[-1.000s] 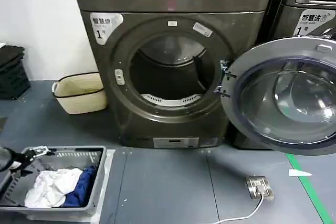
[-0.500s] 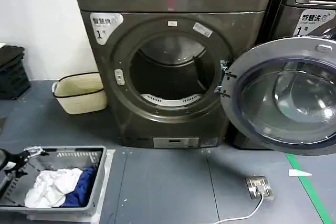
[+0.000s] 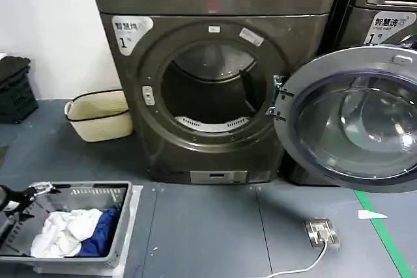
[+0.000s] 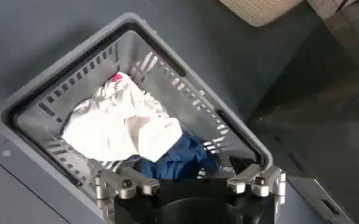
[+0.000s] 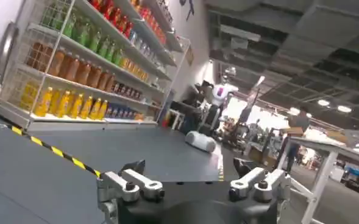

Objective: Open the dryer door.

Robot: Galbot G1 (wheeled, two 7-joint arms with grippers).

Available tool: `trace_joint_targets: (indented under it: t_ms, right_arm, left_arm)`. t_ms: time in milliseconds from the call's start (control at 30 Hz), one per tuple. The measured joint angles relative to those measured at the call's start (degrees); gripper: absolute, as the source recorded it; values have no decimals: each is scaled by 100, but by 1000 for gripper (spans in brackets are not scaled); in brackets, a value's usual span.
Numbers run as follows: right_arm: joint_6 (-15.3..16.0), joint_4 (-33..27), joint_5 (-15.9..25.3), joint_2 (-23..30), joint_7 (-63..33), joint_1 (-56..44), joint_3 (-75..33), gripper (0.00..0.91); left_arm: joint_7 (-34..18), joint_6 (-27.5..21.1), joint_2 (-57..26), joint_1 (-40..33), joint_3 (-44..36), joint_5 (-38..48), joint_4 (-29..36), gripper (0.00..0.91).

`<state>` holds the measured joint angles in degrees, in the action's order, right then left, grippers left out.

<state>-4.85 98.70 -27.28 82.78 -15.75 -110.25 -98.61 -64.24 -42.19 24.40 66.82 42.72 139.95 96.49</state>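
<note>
Chrome-ringed dryer door is hanging wide open rightward; left gripper is hovering, fingers spread, over the laundry basket; right gripper is likewise gaping.

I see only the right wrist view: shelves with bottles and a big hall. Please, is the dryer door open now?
Observer: Yes. In the head view the dryer door is swung wide to the robot's right, and the drum opening is uncovered.
Operator: Where is the left gripper?
Observer: The left gripper hangs open above a grey laundry basket on the floor, low on the robot's left.
Operator: Is something inside the basket?
Observer: White cloth and blue cloth lie in it, not touched by the gripper.
Operator: Anything else near the dryer?
Observer: A beige basket stands beside its left side.
</note>
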Motion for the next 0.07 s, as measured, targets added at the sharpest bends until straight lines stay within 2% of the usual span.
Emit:
trace_joint_targets:
  t_ms: [67]
  right_arm:
    - [-5,2,0,0,2,-6,-1,907]
  left_arm:
    - [-6,0,0,-2,0,37,-22,907]
